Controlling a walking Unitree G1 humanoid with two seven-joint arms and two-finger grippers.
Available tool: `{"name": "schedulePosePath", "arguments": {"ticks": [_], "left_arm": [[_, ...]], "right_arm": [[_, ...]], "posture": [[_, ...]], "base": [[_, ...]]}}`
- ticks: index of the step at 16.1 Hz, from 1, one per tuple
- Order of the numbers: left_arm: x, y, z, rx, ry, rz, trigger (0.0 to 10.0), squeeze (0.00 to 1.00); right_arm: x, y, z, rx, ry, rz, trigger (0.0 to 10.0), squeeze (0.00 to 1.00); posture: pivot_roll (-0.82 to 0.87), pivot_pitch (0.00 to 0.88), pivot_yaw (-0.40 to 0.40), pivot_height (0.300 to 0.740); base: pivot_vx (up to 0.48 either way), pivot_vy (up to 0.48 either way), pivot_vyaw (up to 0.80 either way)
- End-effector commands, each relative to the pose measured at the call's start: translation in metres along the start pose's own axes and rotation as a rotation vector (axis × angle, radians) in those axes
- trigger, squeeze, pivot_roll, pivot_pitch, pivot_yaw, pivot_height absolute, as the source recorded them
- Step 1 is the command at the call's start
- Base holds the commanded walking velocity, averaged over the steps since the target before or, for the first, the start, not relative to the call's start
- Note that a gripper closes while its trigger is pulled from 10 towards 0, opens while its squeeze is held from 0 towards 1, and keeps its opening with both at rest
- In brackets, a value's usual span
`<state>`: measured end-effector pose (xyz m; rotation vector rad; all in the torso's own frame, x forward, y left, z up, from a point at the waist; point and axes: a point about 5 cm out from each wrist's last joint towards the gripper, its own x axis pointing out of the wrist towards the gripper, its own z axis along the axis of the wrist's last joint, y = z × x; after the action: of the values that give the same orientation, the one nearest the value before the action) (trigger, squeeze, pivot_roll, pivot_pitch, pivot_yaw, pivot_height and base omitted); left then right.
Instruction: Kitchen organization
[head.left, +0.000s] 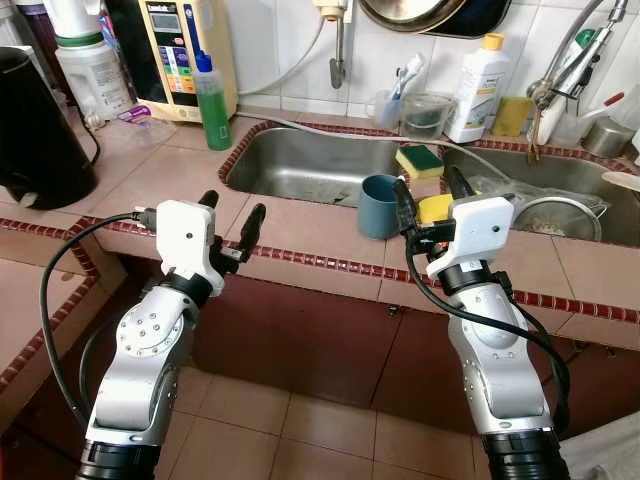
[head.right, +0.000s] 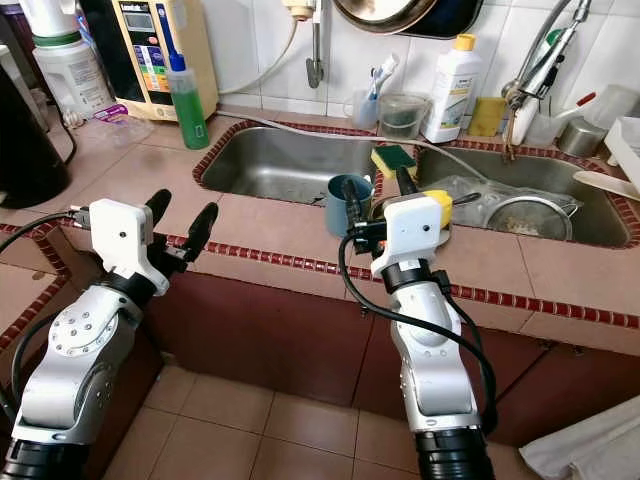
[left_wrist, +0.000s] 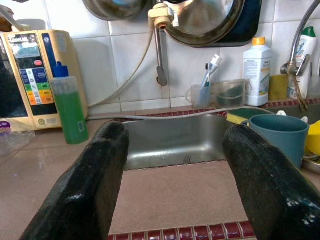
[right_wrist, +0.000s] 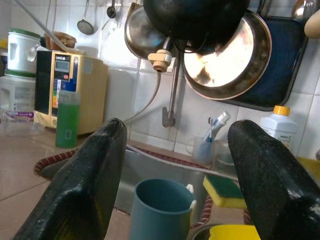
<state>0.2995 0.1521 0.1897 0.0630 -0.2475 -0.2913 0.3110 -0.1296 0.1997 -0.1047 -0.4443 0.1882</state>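
Both grippers, left (head.left: 232, 214) and right (head.left: 432, 195), open-jawed over counter's front edge (head.left: 300, 262); blue cup (head.left: 379, 205) at sink rim (head.left: 290, 198).

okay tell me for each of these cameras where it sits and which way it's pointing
Left eye view: on the head, looking down at the counter and sink; both silver arms show.
Right eye view: same head, same scene, slightly shifted.
Left wrist view: along the left gripper, open fingers framing the sink.
Right wrist view: along the right gripper, open fingers framing the blue cup.
Shared: all show the cup and the green bottle.
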Motion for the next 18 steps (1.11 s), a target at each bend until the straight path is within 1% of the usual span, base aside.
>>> {"name": "schedulePosePath", "arguments": {"ticks": [1, 3, 13, 14, 15, 17, 18], "left_arm": [[-0.001, -0.0013, 0.004, 0.015, -0.009, -0.004, 10.0, 0.0], [-0.0012, -0.0013, 0.0036, 0.014, -0.007, -0.003, 10.0, 0.0], [0.0006, -0.0047, 0.0012, 0.01, 0.002, -0.014, 10.0, 0.0], [0.0008, -0.0054, 0.0016, 0.012, -0.003, -0.011, 10.0, 0.0], [0.0012, -0.0061, 0.0005, -0.019, 0.006, 0.003, 10.0, 0.0], [0.0, -0.0093, -0.0002, -0.006, 0.005, -0.052, 10.0, 0.0], [-0.0008, -0.0052, -0.0011, -0.016, 0.014, -0.05, 10.0, 0.0]], "right_arm": [[-0.0005, -0.0043, -0.0039, 0.006, 0.024, -0.018, 10.0, 0.0], [-0.0007, -0.0045, -0.0041, 0.007, 0.025, -0.018, 10.0, 0.0], [-0.0023, -0.0022, -0.006, 0.012, 0.033, -0.012, 10.0, 0.0], [-0.0027, -0.0023, -0.006, 0.012, 0.033, -0.011, 10.0, 0.0], [-0.0032, -0.0024, -0.0063, 0.011, 0.034, -0.011, 10.0, 0.0], [-0.0035, -0.0029, -0.0067, 0.009, 0.037, -0.007, 10.0, 0.0], [-0.0034, -0.003, -0.0066, 0.005, 0.037, -0.004, 10.0, 0.0]], "posture": [[-0.07, 0.057, 0.004, 0.74], [-0.07, 0.056, 0.002, 0.74], [-0.07, 0.043, 0.0, 0.74], [-0.07, 0.041, 0.0, 0.74], [-0.07, 0.039, -0.001, 0.74], [-0.08, 0.037, -0.005, 0.74], [-0.08, 0.038, -0.002, 0.74]], "base": [[0.0, 0.0, 0.0], [0.0, 0.0, 0.0], [0.0, -0.342, 0.0], [0.0, 0.0, 0.0], [0.0, 0.0, 0.0], [0.0, 0.0, 0.0], [0.0, 0.0, 0.0]]}}
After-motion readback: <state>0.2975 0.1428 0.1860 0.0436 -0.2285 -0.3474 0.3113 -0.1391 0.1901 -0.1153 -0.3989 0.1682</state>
